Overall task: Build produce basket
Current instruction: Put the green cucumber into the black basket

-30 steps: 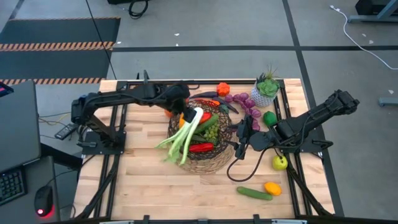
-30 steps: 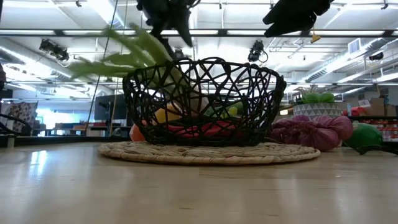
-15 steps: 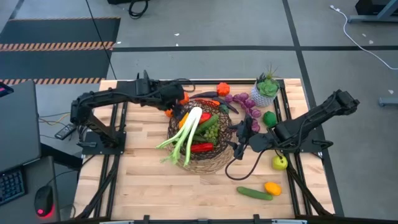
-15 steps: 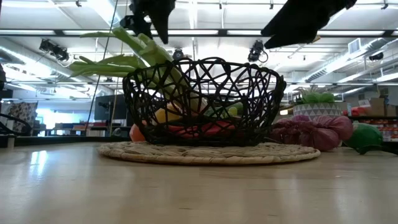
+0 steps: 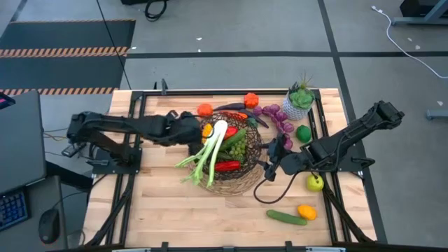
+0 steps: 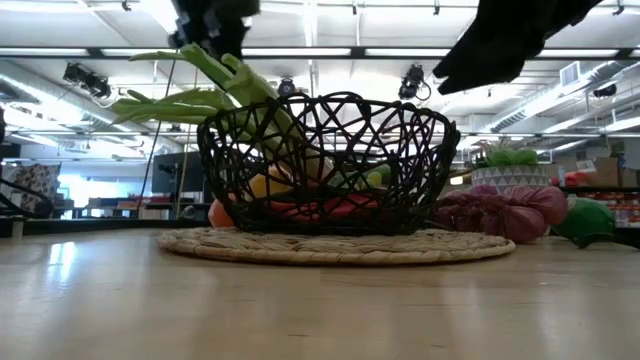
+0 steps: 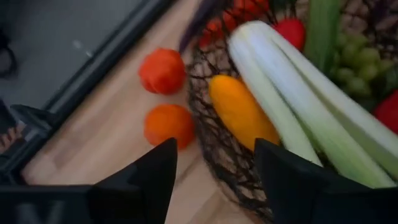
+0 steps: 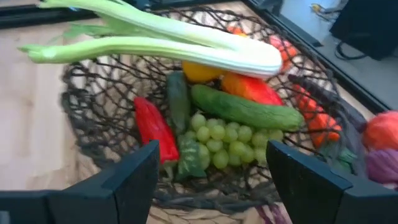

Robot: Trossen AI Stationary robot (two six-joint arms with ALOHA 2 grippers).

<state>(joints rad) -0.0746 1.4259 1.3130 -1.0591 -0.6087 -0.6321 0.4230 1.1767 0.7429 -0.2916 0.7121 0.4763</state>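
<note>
- Basket [image 5: 229, 155] is sitting mid-counter [image 5: 161, 203], part filled: leek [image 5: 210, 150] lying across its rim with leaves sticking out over the left side, cucumber [image 8: 245, 107], green grapes [image 8: 224, 140], red pepper [image 8: 152, 127] and a yellow-orange piece [image 7: 239, 112] inside.
- Left claw [image 7: 214, 165] is hovering at the basket's left rim, fingers parted, grasping nothing; two orange pieces [image 7: 168, 123] are lying on the counter just outside the rim ahead of it.
- Right claw [image 8: 211, 171] is waiting at the basket's right side, released, empty.
- Step looks like: left claw drawing back after letting go of the leek.
- Next move is calling for moving the left claw clear of the basket.
- Purple onions [image 5: 276, 115], yellow-green apple [image 5: 315, 183] and another cucumber [image 5: 285, 218] are lying outside, to the right.
</note>
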